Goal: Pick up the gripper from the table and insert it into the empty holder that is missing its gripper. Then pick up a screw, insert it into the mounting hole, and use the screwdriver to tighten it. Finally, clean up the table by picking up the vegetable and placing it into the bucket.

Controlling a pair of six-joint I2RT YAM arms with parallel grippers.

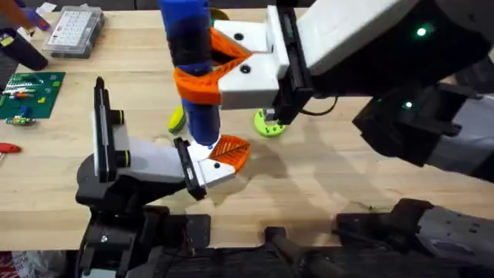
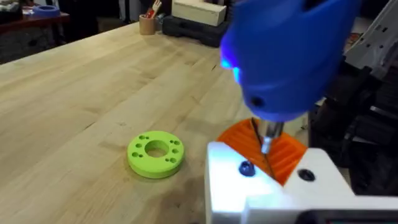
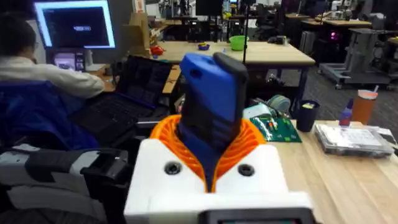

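My right gripper reaches across the table, its orange pads shut on the blue screwdriver, which it holds upright. The screwdriver points its thin metal bit down at my left gripper. The bit hangs just above the orange pads, between a dark screw and a second hole in the white mount. The left gripper's pads lie together with nothing between them. The yellow-green vegetable lies on the table left of the screwdriver. A small orange-brown tub, seemingly the bucket, stands far off.
A lime-green disc with holes lies right of the left gripper. A clear compartment box and a green circuit board sit at the far left. The right arm's body covers the table's right side.
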